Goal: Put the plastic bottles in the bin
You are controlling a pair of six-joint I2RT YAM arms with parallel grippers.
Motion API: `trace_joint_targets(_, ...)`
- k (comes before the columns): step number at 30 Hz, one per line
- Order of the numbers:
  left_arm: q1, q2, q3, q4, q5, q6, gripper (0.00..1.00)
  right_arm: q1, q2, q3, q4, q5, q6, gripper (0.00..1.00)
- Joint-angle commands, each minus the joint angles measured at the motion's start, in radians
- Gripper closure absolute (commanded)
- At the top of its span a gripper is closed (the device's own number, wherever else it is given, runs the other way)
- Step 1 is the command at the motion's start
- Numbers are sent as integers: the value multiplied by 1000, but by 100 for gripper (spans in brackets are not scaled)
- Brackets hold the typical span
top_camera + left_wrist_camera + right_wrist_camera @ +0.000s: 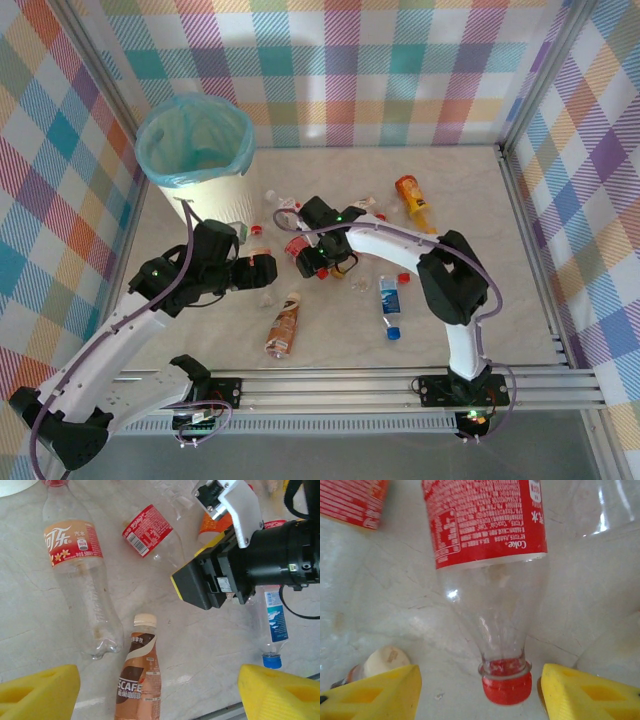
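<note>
Left arm [110, 350], lower left of the overhead view: white tubular links, black joint housings, one green lamp lit, and a grey-purple cable [188, 225] looping along it. Right arm [465, 345], lower right: same white-and-black build and same cable. It has a green lamp near the wrist and a black base plate [455, 390] with a green-orange glow below. Left gripper [160, 692]: blocky yellow fingers [42, 690] with triangular recesses. Right gripper [480, 692]: same yellow fingers. In the left wrist view its body is black and yellow-edged, with a white bracket.
</note>
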Motion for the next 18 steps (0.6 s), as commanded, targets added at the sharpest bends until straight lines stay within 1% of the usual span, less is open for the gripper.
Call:
trace_joint_targets(1, -8, 1, -5, -16, -14, -4, 18, 7, 38, 41, -47, -7, 0, 35)
trace_joint_targets(5, -8, 1, -5, -17, -29, 2, 18, 7, 72, 51, -53, -21, 4, 36)
trace_joint_targets(7, -8, 4, -2, -19, -30, 6, 18, 7, 84, 57, -58, -30, 5, 40)
trace_joint_targets(12, -8, 10, 6, -21, -30, 14, 18, 7, 92, 56, -63, -27, 7, 47)
trace_joint_targets(18, -8, 10, 23, -29, -32, 20, 18, 8, 69, 49, -69, -27, 1, 60)
